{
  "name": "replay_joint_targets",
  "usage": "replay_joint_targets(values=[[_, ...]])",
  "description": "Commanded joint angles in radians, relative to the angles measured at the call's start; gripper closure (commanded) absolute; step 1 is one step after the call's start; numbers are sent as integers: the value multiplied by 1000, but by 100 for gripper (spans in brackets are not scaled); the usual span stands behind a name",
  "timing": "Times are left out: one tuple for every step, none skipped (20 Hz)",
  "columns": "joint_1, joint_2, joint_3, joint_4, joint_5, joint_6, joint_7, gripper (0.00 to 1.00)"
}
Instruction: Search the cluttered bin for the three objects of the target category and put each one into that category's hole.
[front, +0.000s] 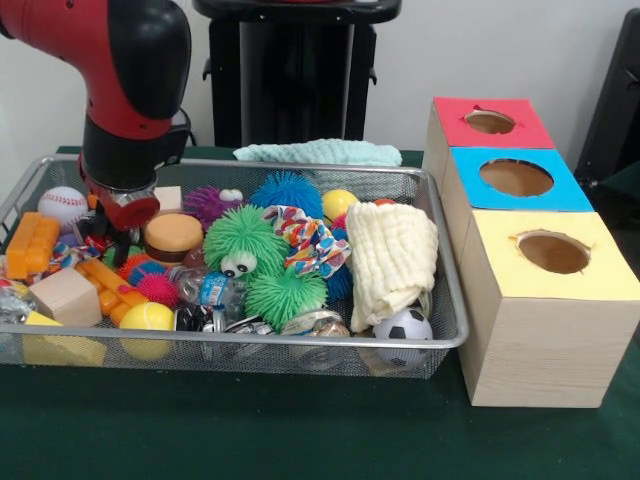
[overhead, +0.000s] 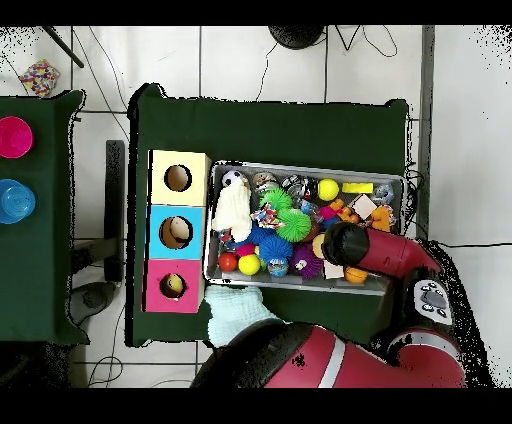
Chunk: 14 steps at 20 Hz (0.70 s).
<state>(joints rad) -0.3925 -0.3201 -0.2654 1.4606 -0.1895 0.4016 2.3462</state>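
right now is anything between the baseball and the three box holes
Yes. The baseball lies at the bin's end farthest from the holes; the green spiky toy, the cream cloth and the bin's mesh wall all stand between them.

The wire mesh bin (front: 440, 300) is packed nearly wall to wall, with little bare floor showing between toys. The arm's tool (front: 118, 228) sits low among the clutter at one end, hemmed by a baseball (front: 62, 206), a toy burger (front: 172, 237) and orange blocks (front: 32, 245). A folded cream cloth (front: 392, 258) covers the opposite end. The three box holes (front: 552, 251) stand unobstructed, and a mint-green cloth lies on the green tabletop (front: 250, 430) beside the bin.
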Motion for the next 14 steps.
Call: replay_joint_targets(values=[[77,140,-100,-86,-95,-82,84,0],[86,140,-113,-93,-100,-68,80,0],[121,134,-163,-126,-125,18,54,0],[128,130,-176,-131,-124,40,47,0],[132,129,-181,-133,-123,46,43,0],[128,126,-176,-132,-118,56,34,0],[128,127,-176,-132,-116,55,34,0],[122,120,-169,-131,-113,53,26,0],[113,121,-155,-133,-110,40,21,0],[103,123,-142,-133,-105,27,18,0],[94,126,-130,-131,-101,19,17,0],[88,125,-121,-127,-97,13,17,0],[87,125,-118,-124,-95,6,20,0],[80,122,-104,-117,-90,-6,21,0]])
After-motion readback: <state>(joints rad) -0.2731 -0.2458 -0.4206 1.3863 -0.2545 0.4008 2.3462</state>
